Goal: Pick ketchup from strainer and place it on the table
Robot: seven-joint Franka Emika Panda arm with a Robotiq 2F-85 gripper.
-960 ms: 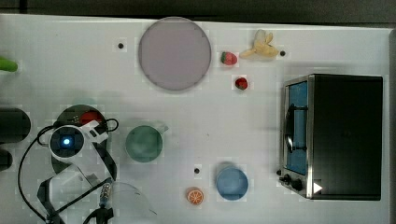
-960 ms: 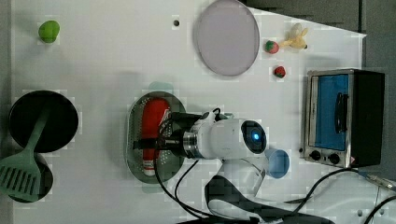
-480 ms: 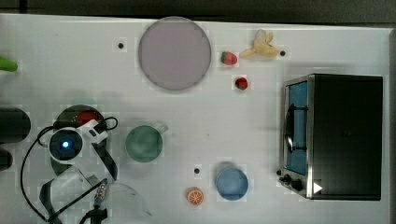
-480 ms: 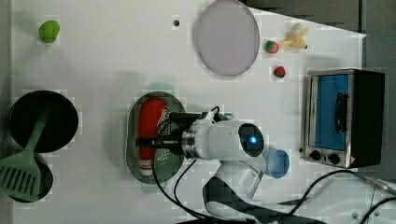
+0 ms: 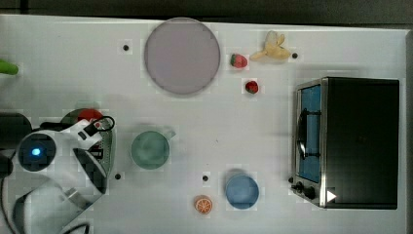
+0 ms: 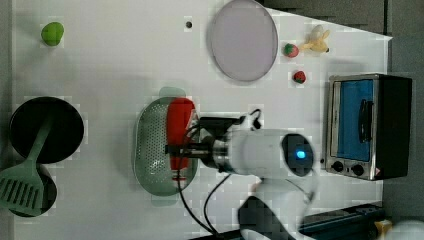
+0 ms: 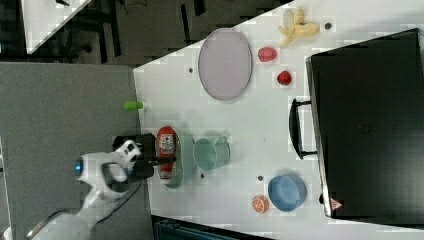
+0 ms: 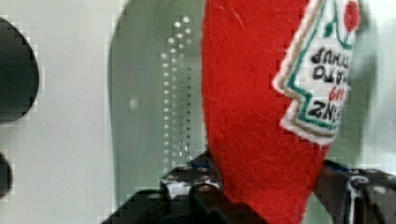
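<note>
Wrist view: ketchup [image 8: 261, 107] cap hidden.

A robot test bench made up as a play kitchen — a white table [image 5: 58, 63] with small dark holes carries toy food and kitchenware: strawberries [image 5: 238, 60], a peeled banana [image 5: 271, 48], an orange slice [image 5: 203, 204], a lilac plate [image 5: 181, 55], a toaster oven [image 5: 348, 142]. A cabled robot arm [image 6: 270, 152] reaches over it — grey floor [image 7: 65, 115] alongside.

Lilac plate [image 5: 181, 55], two strawberries [image 5: 238, 60], banana [image 5: 271, 48], green cup [image 5: 150, 149], blue bowl [image 5: 241, 191], toaster oven [image 5: 348, 141].
</note>
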